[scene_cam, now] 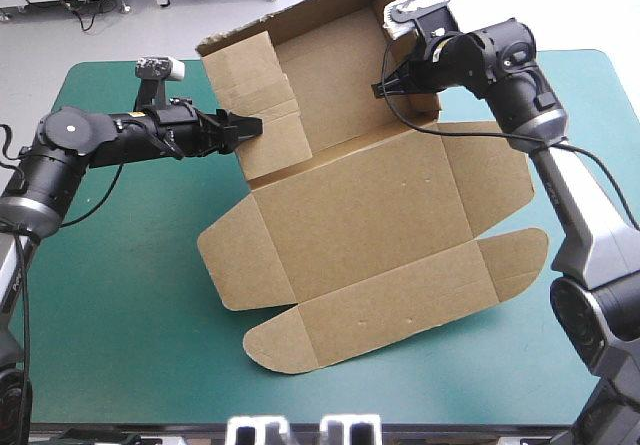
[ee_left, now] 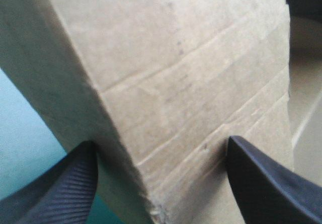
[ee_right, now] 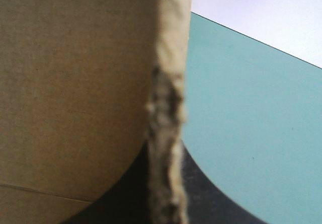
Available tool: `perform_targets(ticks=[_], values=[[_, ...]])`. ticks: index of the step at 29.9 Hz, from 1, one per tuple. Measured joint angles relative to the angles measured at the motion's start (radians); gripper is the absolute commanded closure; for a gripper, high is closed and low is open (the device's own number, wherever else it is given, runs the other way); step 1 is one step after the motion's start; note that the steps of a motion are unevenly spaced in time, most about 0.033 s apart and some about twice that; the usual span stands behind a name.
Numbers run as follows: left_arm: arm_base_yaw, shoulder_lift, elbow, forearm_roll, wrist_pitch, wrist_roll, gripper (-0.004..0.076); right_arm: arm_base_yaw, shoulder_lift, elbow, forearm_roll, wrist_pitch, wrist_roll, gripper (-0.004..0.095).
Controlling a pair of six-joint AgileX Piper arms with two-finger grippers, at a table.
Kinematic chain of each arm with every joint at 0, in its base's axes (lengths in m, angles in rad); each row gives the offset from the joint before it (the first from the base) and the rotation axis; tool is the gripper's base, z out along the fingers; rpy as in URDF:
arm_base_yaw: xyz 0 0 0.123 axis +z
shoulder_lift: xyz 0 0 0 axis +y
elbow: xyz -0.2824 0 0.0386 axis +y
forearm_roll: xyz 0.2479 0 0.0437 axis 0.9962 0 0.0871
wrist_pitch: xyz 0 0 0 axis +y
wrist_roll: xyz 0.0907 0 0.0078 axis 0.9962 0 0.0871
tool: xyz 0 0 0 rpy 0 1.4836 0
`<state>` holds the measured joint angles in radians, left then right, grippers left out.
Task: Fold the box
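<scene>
Box point(scene_cam: 370, 225) lengthwise near-to-far, far end raised, seemingly pinched by right tool point(scene_cam: 383, 86)

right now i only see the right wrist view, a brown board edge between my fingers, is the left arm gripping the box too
observer: No. The left gripper has its black fingers open, standing either side of a folded corner of the brown cardboard box.
operator: ok which part of the box am i on
observer: The right gripper is shut on the right side of the raised far section, which stands tilted up off the teal-green table cover.
operator: near flaps up yet
observer: No. The near panels and both rounded flaps lie flat on the cover.
</scene>
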<state>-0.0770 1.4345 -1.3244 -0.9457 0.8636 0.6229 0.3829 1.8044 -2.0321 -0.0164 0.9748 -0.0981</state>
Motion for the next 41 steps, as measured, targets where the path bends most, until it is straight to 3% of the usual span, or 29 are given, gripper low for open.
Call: perform_targets(ticks=[8,16,18,23,34,41], values=[[-0.062,0.000,0.000,0.301,-0.213,-0.348,0.0264,0.041,0.019,0.001,0.006,-0.032,0.042,0.0932],[-0.062,0.000,0.000,0.520,-0.222,-0.574,0.0275,0.050,0.021,0.001,0.105,-0.035,0.018,0.0931],[-0.062,0.000,0.000,0.514,-0.230,-0.615,0.0344,0.050,0.021,0.001,0.106,-0.036,0.012,0.0932],[-0.062,0.006,0.000,0.480,-0.239,-0.633,0.0733,0.048,0.021,0.001,0.089,-0.027,-0.007,0.0932],[-0.133,0.159,0.000,0.518,-0.235,-0.543,0.0734,0.038,0.111,-0.002,0.007,0.130,0.008,0.0932],[-0.168,0.324,-0.135,0.573,-0.098,-0.535,0.0734,0.032,0.190,-0.002,-0.031,0.216,0.045,0.0932]])
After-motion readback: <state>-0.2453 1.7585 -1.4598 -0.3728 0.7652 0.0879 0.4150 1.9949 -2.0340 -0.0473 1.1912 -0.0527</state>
